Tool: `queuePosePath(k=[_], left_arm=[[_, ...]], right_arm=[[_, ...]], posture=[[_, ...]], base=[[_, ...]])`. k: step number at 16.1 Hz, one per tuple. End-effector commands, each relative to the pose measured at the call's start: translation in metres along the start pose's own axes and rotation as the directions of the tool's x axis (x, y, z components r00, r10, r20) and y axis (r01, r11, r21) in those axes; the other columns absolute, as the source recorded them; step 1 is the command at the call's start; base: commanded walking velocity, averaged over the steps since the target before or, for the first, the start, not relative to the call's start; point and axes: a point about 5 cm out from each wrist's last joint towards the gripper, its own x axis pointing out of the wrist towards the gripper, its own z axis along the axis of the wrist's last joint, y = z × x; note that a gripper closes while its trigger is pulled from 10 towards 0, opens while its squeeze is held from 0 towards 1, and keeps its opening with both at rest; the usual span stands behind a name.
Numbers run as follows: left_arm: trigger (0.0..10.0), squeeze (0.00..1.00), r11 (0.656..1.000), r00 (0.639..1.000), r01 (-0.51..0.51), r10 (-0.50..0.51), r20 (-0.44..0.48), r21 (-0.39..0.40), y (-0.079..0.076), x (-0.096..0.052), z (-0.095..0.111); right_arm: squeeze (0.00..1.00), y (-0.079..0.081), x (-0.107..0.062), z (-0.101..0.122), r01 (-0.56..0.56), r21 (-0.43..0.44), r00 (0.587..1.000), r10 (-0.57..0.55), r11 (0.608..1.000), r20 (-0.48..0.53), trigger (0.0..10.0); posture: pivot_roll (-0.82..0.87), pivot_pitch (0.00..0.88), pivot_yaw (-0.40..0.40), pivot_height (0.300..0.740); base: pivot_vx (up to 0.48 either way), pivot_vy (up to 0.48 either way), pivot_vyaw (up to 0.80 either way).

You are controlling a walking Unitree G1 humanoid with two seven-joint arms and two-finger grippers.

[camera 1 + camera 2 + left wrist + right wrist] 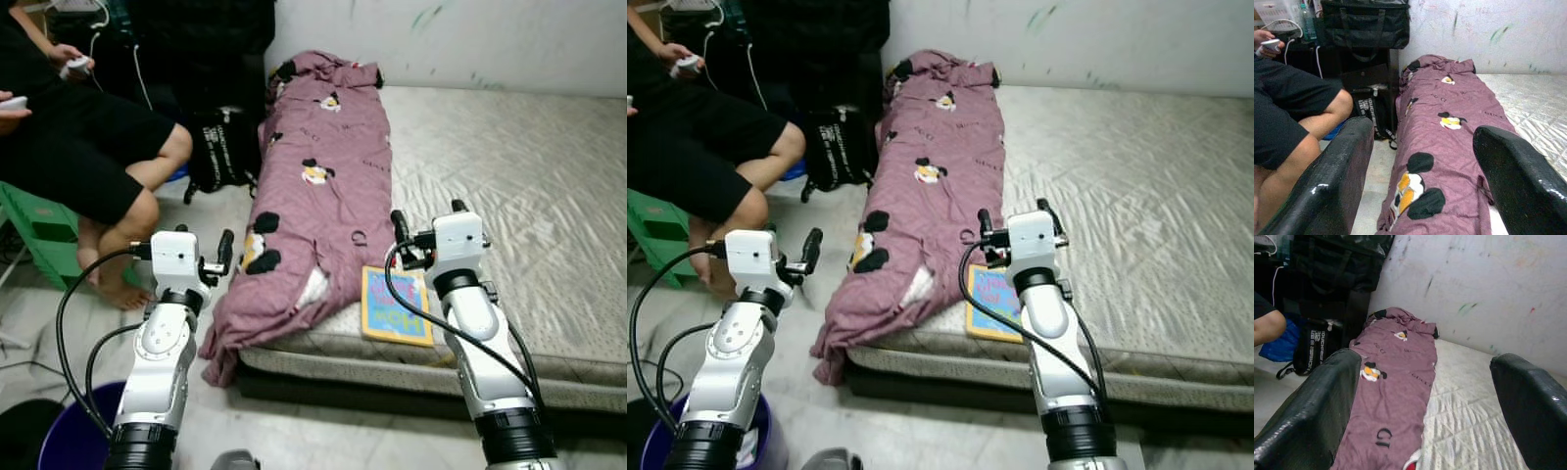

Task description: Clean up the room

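A mauve blanket [323,186] printed with cartoon mice lies crumpled along the left side of a grey quilted mattress [529,196], its lower end spilling over the front corner to the floor. A colourful book [397,305] rests at the mattress's front edge, just right of the blanket. My left gripper [204,240] hovers open over the floor beside the blanket's hanging end. My right gripper [427,211] is open above the mattress, just over the book. In both wrist views the fingers [1337,176] [1317,406] stand wide apart with nothing between them.
A person [88,147] sits at the left on a green stool [39,230], holding a controller, bare feet on the floor. A black backpack [220,147] leans by the mattress, with a black bag [1364,22] above it. A purple bucket [73,436] stands near my left arm.
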Motion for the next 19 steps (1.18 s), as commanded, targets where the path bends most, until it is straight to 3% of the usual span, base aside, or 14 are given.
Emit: queuePosePath(k=[1,9,16,19], left_arm=[[10.0,0.0,1.0,1.0,-0.003,0.003,0.019,-0.004,0.0027,0.0013,0.0046],[10.0,0.0,1.0,1.0,0.002,-0.002,0.017,-0.002,0.0026,0.0017,0.0042],[10.0,0.0,1.0,1.0,-0.011,0.011,-0.009,0.006,0.0034,0.0016,0.0002],[10.0,0.0,1.0,1.0,-0.007,0.007,-0.01,0.013,0.0026,0.0017,0.0]], right_arm=[[0.0,-0.0011,0.0023,0.0019,0.008,0.007,1.0,-0.008,1.0,0.006,10.0],[0.0,-0.0012,0.0023,0.0016,0.012,0.01,1.0,-0.012,1.0,0.006,10.0],[0.0,-0.0001,0.0017,0.0001,0.005,0.008,1.0,-0.005,1.0,0.003,10.0],[0.0,0.0003,0.0014,-0.0006,0.0,0.004,1.0,0.0,1.0,0.0,10.0]], posture=[[0.0,0.0,-0.017,0.74],[0.0,0.0,-0.015,0.74],[0.0,0.0,-0.013,0.74],[0.0,0.0,-0.014,0.74]], base=[[0.304,0.0,0.0],[0.296,0.0,0.0],[0.0,0.0,0.0],[0.0,0.0,0.8]])
